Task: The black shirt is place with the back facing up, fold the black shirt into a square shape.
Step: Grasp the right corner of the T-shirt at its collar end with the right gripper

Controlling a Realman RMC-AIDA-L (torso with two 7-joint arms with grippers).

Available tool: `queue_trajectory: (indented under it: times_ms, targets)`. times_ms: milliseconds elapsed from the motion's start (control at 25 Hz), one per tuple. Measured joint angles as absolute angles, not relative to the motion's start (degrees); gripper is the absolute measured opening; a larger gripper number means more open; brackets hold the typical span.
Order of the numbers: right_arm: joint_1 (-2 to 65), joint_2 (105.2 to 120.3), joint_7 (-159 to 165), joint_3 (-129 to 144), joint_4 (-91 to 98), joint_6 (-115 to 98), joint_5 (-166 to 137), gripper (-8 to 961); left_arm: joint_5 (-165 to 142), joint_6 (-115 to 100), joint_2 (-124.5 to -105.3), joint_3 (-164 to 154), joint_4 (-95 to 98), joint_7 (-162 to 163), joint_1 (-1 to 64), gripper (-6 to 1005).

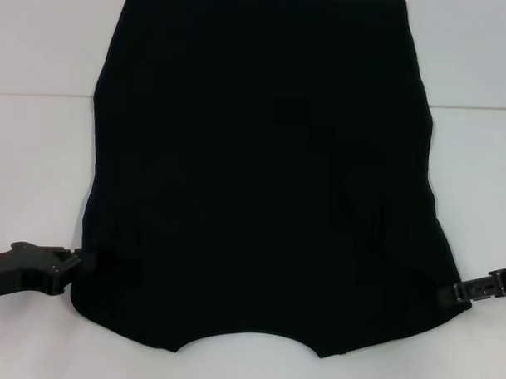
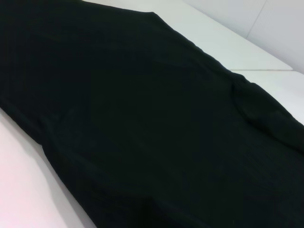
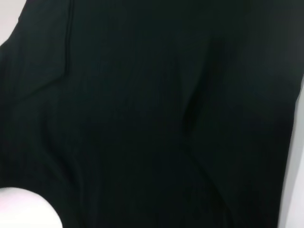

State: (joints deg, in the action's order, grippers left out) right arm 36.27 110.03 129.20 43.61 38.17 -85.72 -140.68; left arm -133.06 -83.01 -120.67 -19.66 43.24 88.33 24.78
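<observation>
The black shirt (image 1: 262,173) is plain black, seemingly unpatterned; the table (image 1: 38,149) white; both pincers black.

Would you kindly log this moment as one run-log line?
black shirt: flat on white table, sleeves folded in | left gripper: at near-left edge | right gripper: at near-right edge

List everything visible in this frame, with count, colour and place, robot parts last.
black shirt: one, plain black, spread flat over the middle of the table, collar notch at the near edge, no lettering showing.
table: one, white, under the shirt.
left pincer: one, black, low at the shirt's near left edge.
right pincer: one, black, low at the shirt's near right edge.
</observation>
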Motion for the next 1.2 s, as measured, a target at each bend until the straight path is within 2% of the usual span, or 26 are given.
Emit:
queue_trajectory:
  times_ms: [560, 1040, 1200]
  targets:
    - [38.2, 111.87, 128.7, 43.7, 37.9, -86.4, -141.4, 914, -133.1, -82.8, -120.60, -19.5, 43.0, 87.9, 25.4, 23]
    - [38.6, 112.24, 129.0, 43.7, 38.0, -86.1, -141.5, 915, -133.1, -82.7, -120.49, -19.5, 43.0, 87.9, 25.7, 22]
    - [38.7, 112.37, 129.0, 43.7, 38.3, -86.1, -141.5, 871, -133.1, -82.7, -120.51, -19.3, 43.0, 87.8, 25.7, 21]
